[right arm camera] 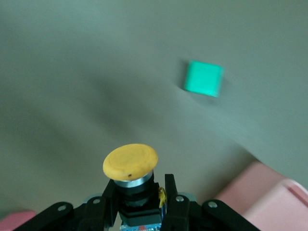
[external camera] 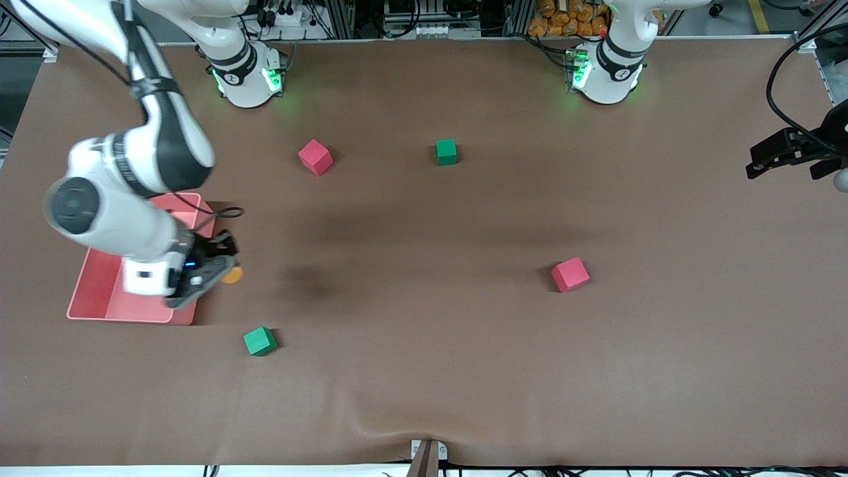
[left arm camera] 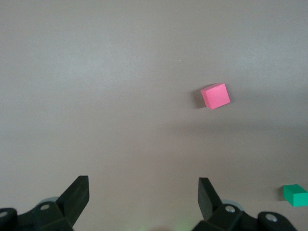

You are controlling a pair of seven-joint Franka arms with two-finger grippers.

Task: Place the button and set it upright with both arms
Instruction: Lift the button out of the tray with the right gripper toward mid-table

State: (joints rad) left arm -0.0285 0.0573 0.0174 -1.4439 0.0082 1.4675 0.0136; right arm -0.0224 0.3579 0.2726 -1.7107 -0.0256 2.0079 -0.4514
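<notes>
My right gripper (external camera: 215, 268) is shut on the button (external camera: 232, 275), whose round orange cap sticks out past the fingers. It hangs over the edge of the pink tray (external camera: 99, 291) at the right arm's end of the table. In the right wrist view the button (right arm camera: 131, 163) sits between the two black fingers (right arm camera: 171, 192), gripped by its black body. My left gripper (external camera: 772, 159) is up at the left arm's end of the table, waiting. In the left wrist view its fingers (left arm camera: 77, 195) stand wide apart with nothing between them.
Two red cubes (external camera: 315, 157) (external camera: 570, 274) and two green cubes (external camera: 446, 152) (external camera: 260, 341) lie scattered on the brown table. The green cube nearest the front camera lies close to the tray and shows in the right wrist view (right arm camera: 204, 78). A red cube (left arm camera: 215, 96) shows in the left wrist view.
</notes>
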